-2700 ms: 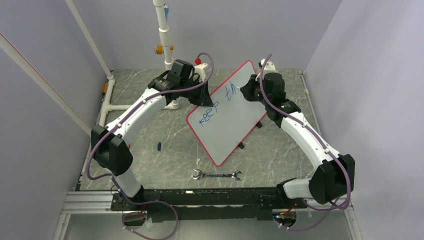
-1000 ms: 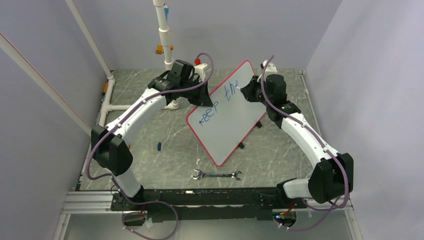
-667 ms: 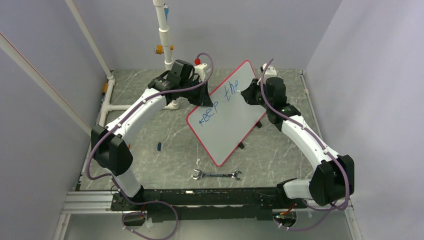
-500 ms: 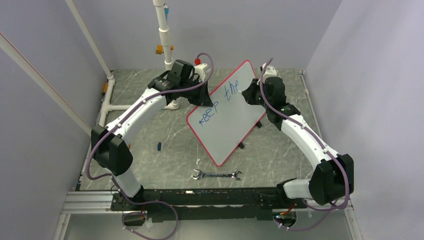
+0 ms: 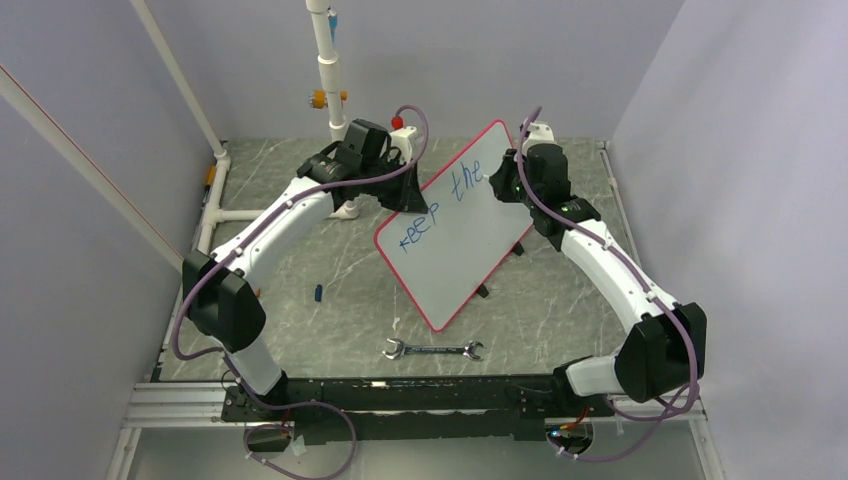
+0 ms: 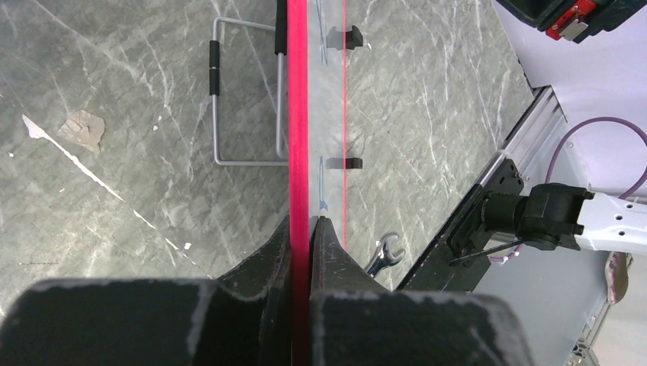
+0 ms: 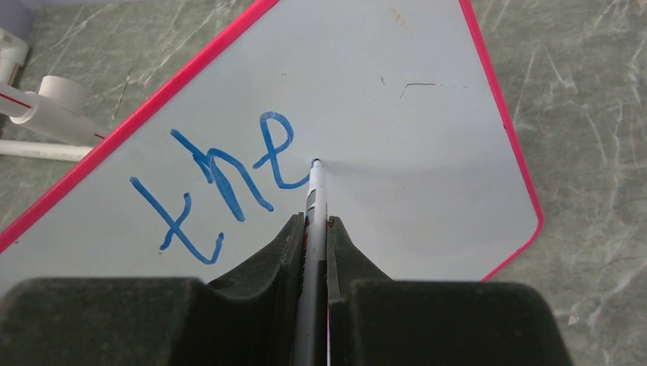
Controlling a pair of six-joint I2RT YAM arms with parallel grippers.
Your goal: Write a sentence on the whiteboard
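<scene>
— Right wrist view first: what sits closest?
— The right gripper (image 7: 311, 223), its two fingers pinched tight on a marker (image 7: 314, 191). The marker's tip meets the whiteboard (image 7: 412, 137) just right of the "e" in "the".
— And the sentence (image 7: 225, 181)?
— It is blue and slanted. From above it reads "keep the", running along the whiteboard's upper-left edge.
— What about the left side?
— The left gripper (image 6: 302, 229) is clamped narrow on the whiteboard's red rim, which its camera sees edge-on. Past the fingers, a grey wire stand (image 6: 215, 107) sits just beside that rim.
— Where is everything on the table (image 5: 340, 320)?
— From above, a wrench (image 5: 432, 350) lies near the arm bases. Beyond it the whiteboard is propped at a tilt mid-table, between the two grippers. A small blue object (image 5: 318, 292) lies well to its left. A white pipe (image 5: 328, 60) stands upright at the far edge.
</scene>
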